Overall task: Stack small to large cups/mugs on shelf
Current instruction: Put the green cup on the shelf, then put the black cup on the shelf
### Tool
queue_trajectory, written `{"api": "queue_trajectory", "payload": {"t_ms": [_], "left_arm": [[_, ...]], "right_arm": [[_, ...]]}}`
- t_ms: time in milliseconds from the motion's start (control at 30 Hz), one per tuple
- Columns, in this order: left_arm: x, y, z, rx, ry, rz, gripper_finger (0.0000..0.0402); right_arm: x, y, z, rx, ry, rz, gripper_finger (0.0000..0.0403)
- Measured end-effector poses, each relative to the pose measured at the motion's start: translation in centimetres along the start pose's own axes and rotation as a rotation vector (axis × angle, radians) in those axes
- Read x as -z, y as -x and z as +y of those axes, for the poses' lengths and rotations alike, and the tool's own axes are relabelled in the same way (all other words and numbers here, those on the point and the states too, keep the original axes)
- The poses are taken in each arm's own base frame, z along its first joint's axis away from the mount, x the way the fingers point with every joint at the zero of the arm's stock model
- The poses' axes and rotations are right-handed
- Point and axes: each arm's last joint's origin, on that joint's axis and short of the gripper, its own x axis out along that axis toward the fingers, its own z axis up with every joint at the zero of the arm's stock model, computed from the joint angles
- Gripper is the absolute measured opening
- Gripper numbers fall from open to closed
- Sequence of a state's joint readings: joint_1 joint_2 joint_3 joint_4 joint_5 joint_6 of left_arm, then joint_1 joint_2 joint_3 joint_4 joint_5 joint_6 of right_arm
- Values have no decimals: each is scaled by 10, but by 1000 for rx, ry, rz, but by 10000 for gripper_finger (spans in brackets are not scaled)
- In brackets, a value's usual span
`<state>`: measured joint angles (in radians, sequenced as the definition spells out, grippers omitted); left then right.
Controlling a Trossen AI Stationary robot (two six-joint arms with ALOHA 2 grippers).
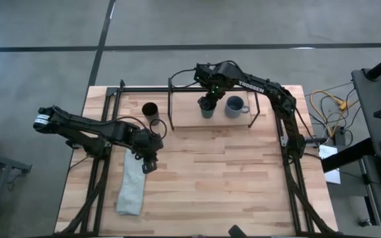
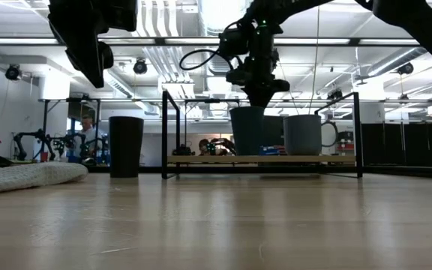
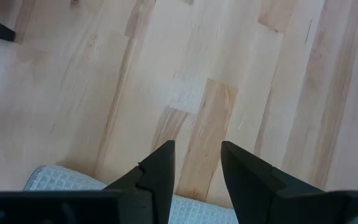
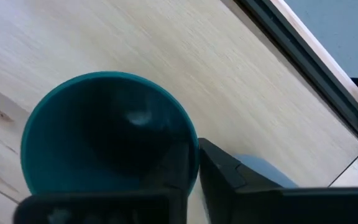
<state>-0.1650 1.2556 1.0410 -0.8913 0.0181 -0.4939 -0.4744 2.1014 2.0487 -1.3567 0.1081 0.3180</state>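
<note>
Right pincer (image 4: 194, 180) straddles the teal cup (image 4: 104, 137) rim, hidden overhead.

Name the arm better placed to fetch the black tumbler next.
Left, probably. The left pincer hovers open above the table near the black tumbler, which stands outside the shelf. The right pincer is busy gripping the teal cup on the shelf.
</note>
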Motion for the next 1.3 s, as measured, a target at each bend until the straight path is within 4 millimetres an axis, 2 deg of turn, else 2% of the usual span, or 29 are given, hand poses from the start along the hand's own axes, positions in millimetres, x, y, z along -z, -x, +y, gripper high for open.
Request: {"api": "queue_trajectory", "payload": {"t_ms": [200, 367, 567, 800, 967, 1167, 1300], "left_arm": [[-1, 1, -1, 3, -1, -6, 116], [-1, 1, 0, 2, 0, -4, 116], [-1, 1, -1, 3, -1, -6, 116], [-2, 3, -1, 6, 0, -11, 116], [-1, 9, -1, -10, -1, 17, 116], [-1, 26, 1, -89, -2, 38, 116], [-6, 40, 5, -230, -5, -26, 116]], "right_arm": [[-1, -2, -2, 8, -5, -4, 68], [-2, -2, -3, 26, -8, -12, 86], [-3, 0, -4, 25, -8, -16, 95], [-6, 12, -4, 14, -7, -52, 91], [-5, 32, -7, 10, 13, -59, 84], [3, 73, -8, -5, 21, -77, 73], [15, 98, 1, -159, 28, -117, 69]]}}
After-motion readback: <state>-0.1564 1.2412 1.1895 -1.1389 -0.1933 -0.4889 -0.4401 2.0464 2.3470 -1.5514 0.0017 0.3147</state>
